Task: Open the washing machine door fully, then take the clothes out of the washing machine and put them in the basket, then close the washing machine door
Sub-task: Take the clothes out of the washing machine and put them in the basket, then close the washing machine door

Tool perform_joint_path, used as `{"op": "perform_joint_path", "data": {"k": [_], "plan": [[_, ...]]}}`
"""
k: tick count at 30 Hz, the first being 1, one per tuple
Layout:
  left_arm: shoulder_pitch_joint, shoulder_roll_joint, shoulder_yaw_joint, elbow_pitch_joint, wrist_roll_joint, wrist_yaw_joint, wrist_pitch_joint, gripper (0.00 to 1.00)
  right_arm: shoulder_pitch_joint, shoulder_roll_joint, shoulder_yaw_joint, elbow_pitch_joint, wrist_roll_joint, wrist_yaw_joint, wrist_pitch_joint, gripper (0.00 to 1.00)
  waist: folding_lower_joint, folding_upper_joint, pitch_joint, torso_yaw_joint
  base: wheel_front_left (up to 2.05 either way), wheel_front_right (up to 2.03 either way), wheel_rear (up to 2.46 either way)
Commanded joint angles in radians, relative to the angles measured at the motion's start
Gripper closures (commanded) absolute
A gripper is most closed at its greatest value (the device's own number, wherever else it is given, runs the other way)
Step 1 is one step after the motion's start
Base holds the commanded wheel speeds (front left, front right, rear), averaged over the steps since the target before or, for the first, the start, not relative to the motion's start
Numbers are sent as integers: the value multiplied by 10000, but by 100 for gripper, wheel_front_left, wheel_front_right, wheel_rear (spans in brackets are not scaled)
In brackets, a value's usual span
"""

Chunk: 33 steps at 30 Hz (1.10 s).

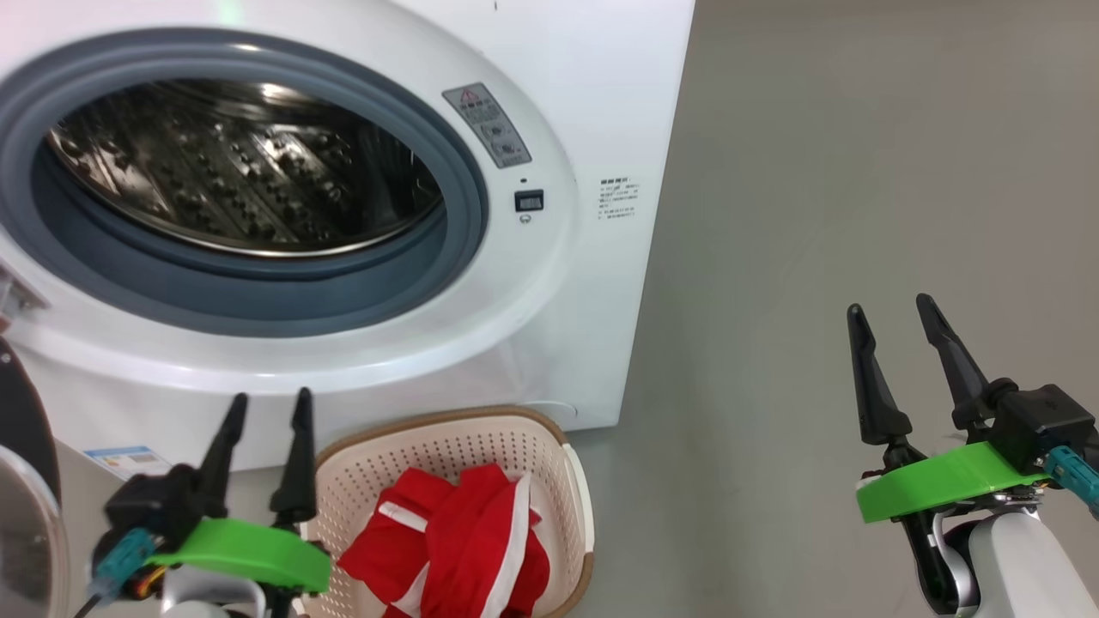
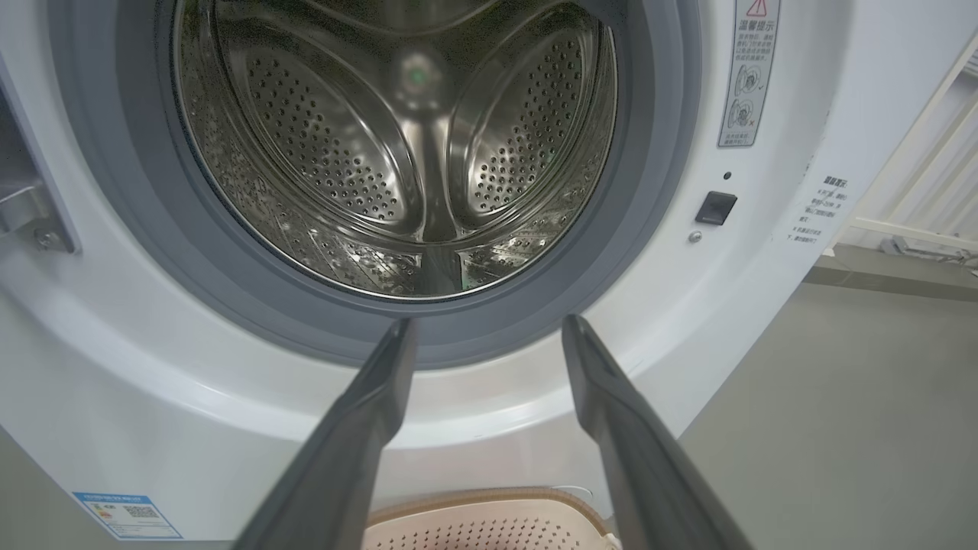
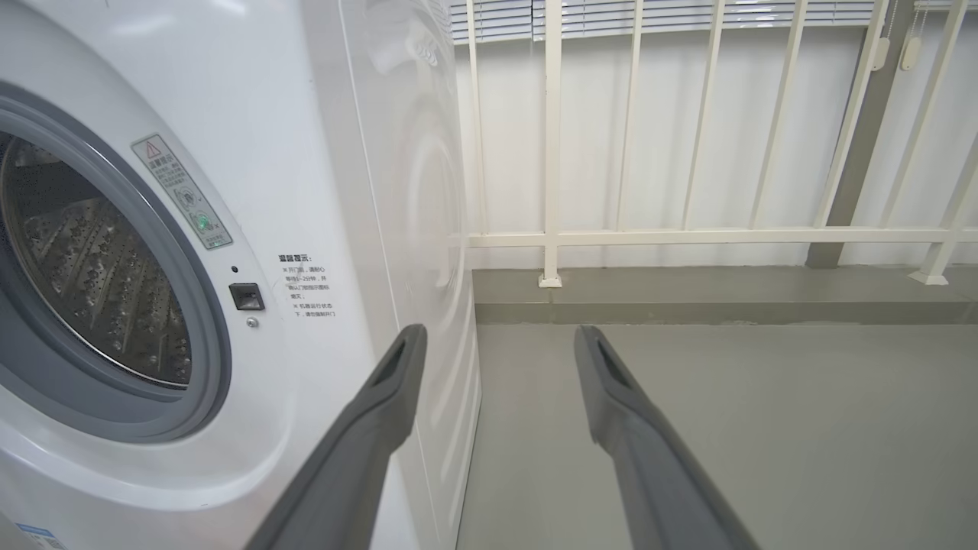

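Note:
The white washing machine stands with its round mouth uncovered; the steel drum inside holds no fabric that I can see. Its door hangs swung out at the far left edge, black rim and glass partly cut off. On the floor in front sits the cream basket with the red, white-striped clothes piled in it. My left gripper is open just left of the basket, pointing at the machine's front below the grey ring. My right gripper is open over the bare floor, right of the machine.
Grey floor stretches to the right of the machine. A cream railing on a low step runs along the back wall. A blue label sits low on the machine's front.

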Motion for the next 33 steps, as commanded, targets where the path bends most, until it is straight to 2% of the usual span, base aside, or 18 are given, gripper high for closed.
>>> {"op": "perform_joint_path", "data": {"k": [1, 14, 33], "plan": [[-6, 180, 365, -322, 123, 50, -119, 0, 19, -5, 155, -286, 47, 63, -65, 0, 0, 0, -137, 34, 0, 0, 0], [1346, 113, 924, -1888, 853, -57, -120, 0, 770, -5, 132, -467, -99, 63, -65, 0, 0, 0, -1134, -37, 0, 0, 0], [1957, 85, 1135, -2340, 1215, -95, -120, 0, 1185, -5, 83, -605, -65, 63, -65, 0, 0, 0, -1324, -120, 0, 0, 0]]}}
